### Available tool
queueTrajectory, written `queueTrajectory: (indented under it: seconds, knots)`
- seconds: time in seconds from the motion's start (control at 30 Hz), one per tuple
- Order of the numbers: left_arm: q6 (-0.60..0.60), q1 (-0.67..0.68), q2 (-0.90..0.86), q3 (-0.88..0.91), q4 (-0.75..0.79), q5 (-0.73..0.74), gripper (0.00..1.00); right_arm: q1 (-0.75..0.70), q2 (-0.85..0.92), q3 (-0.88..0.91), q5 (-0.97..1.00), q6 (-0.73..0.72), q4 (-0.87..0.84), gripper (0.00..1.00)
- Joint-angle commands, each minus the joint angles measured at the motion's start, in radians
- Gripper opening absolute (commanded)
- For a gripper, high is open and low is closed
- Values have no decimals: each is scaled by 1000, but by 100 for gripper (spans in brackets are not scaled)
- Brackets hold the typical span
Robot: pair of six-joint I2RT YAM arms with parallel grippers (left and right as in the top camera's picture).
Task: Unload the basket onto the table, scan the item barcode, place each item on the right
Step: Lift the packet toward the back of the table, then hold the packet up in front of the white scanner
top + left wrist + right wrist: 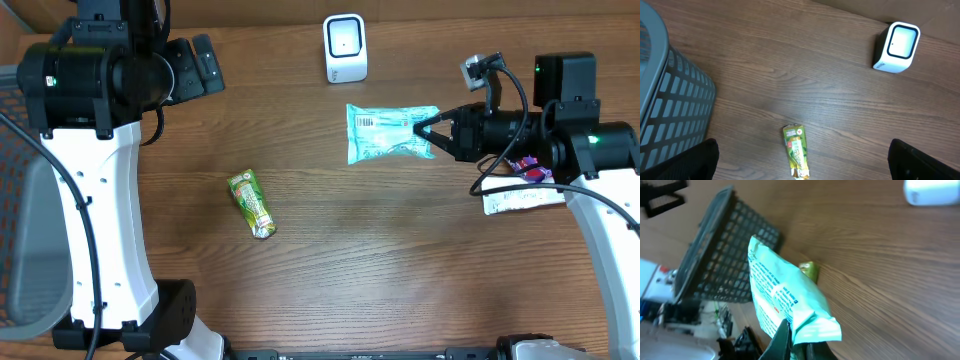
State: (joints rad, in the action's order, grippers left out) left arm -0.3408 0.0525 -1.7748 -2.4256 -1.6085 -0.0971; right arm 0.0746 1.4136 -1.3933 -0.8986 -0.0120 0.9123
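Overhead view: the right claw (432,132) sits right of centre, clenched on the right-hand edge of a mint-green packet (385,133). The packet stretches leftward from the grip, printed face up, though the print is too small to read. It lies just below and to the right of the white scanner (345,48), which stands at the top middle of the counter (400,270), and the two are apart. A green sachet (252,203) lies alone left of centre, well apart from the packet. A white packet (510,200) lies under the right arm at the right edge.

The left claw (200,68) is at the upper left, released and gripping nothing. In the left wrist view its fingers (702,160) show only at the two bottom corners, spread wide. The sachet is low between them, a mesh basket (670,100) fills the left side, and the scanner is at the upper right.

In the right wrist view the packet rises from the pinched fingers at the bottom centre, its crimped seal in the grip, with the basket behind it at the upper left.
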Motion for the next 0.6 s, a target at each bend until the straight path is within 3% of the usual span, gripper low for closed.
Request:
queueTrajectory:
  seconds: [0.0, 0.23, 0.33, 0.57]
  knots:
    - [-11, 0, 2, 2, 0, 5, 99, 14, -16, -111, 161, -100, 6, 3]
    - [-11, 0, 2, 2, 0, 5, 100, 72, 67, -437, 550, -140, 114, 3]
    - [-11, 0, 2, 2, 0, 5, 100, 173, 165, -604, 874, -104, 168, 3]
    - [-11, 0, 2, 2, 0, 5, 100, 402, 344, -629, 1425, 13, 27, 4]
